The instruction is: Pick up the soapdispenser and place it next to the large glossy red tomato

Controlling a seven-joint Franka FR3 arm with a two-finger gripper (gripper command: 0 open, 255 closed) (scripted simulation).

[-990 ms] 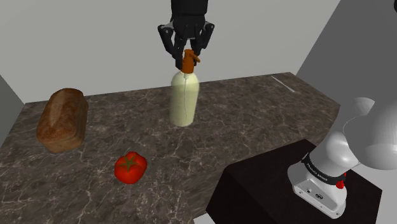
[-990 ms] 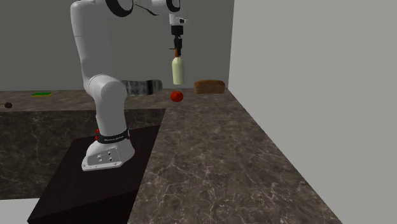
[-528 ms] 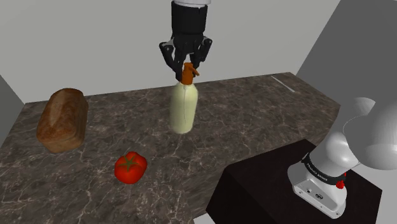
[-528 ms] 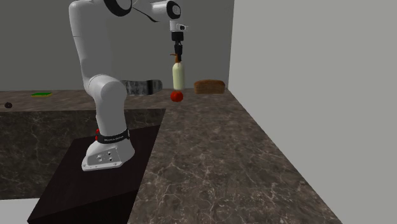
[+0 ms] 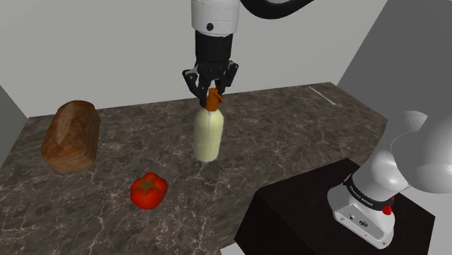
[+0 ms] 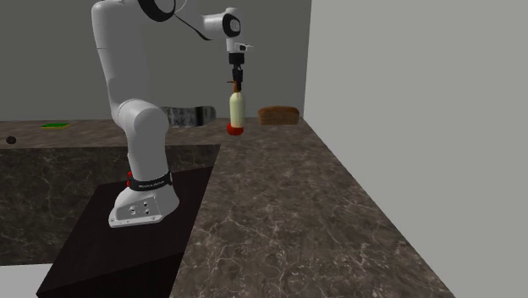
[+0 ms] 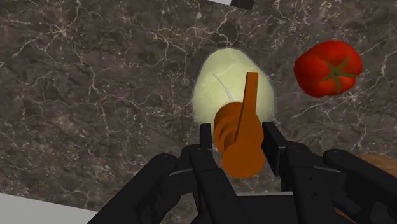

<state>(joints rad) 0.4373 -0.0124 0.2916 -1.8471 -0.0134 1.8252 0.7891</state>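
The gripper (image 5: 211,93) pinches the orange pump (image 7: 238,137) of the cream soap dispenser (image 5: 206,136); best lower it straight, hanging upright beneath the fingers, settling gently beside the red tomato (image 5: 148,190) below

This is looking like a home kitchen: a dark brown veined marble surface (image 5: 290,138) is running along plain grey walls (image 5: 109,51), carrying a crusty brown loaf of bread (image 5: 70,135) and a glossy red tomato (image 5: 148,190) (both lying straight on the stone), with a cream soap dispenser (image 5: 207,134) showing near them.
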